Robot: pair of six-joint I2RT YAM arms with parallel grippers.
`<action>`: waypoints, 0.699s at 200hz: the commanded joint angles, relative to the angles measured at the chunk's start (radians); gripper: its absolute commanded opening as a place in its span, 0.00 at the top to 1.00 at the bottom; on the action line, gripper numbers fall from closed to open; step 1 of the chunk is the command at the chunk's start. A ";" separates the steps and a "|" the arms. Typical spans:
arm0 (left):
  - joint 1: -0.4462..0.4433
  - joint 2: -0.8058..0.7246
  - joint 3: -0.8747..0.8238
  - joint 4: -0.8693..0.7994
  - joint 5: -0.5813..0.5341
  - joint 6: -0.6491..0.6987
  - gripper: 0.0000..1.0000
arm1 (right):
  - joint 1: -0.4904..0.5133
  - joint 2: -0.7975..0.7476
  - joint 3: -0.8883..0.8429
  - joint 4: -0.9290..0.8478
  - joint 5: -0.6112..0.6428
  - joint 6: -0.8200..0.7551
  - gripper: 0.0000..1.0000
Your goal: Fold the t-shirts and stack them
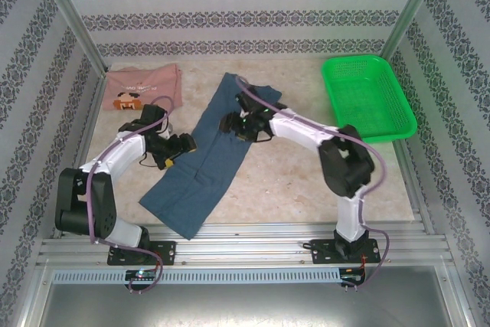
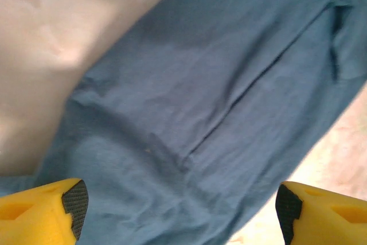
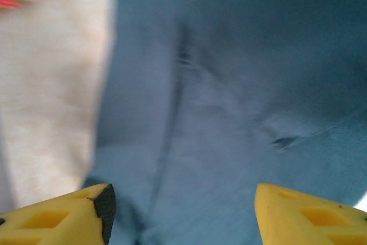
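The slate-blue t-shirt [image 1: 208,160] is seen as soft matt cloth, lightly creased. The pink t-shirt [image 1: 145,84] is matt cloth with a printed face. The basket [image 1: 369,99] is moulded in glossy green plastic mesh. The desk [image 1: 298,181] is finished smooth, pale and mottled. The jaws of the left gripper [image 2: 180,210] are formed of yellow plastic, faced with black textured pads [image 2: 74,202].

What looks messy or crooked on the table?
The blue t-shirt lies slanted across the table as a long, wrinkled strip, not squared up. The pink t-shirt sits apart in the far left corner, so nothing is stacked yet.
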 commanded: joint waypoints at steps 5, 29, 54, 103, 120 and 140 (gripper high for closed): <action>0.016 -0.037 0.000 -0.044 -0.046 0.075 0.14 | -0.015 0.075 0.018 -0.011 0.117 0.070 0.38; 0.016 -0.104 -0.037 -0.023 -0.014 0.056 0.14 | -0.052 0.129 0.034 -0.062 0.181 0.087 0.38; 0.009 -0.174 -0.096 -0.039 0.013 0.046 0.12 | -0.093 0.214 0.158 -0.169 0.205 0.067 0.37; -0.015 -0.267 -0.253 -0.006 0.062 -0.032 0.11 | -0.212 0.366 0.418 -0.308 0.228 0.008 0.35; -0.028 -0.264 -0.270 0.022 0.073 -0.051 0.11 | -0.255 0.451 0.570 -0.361 0.212 -0.027 0.35; -0.058 -0.212 -0.268 0.058 0.102 -0.066 0.11 | -0.293 0.571 0.819 -0.421 0.155 -0.105 0.33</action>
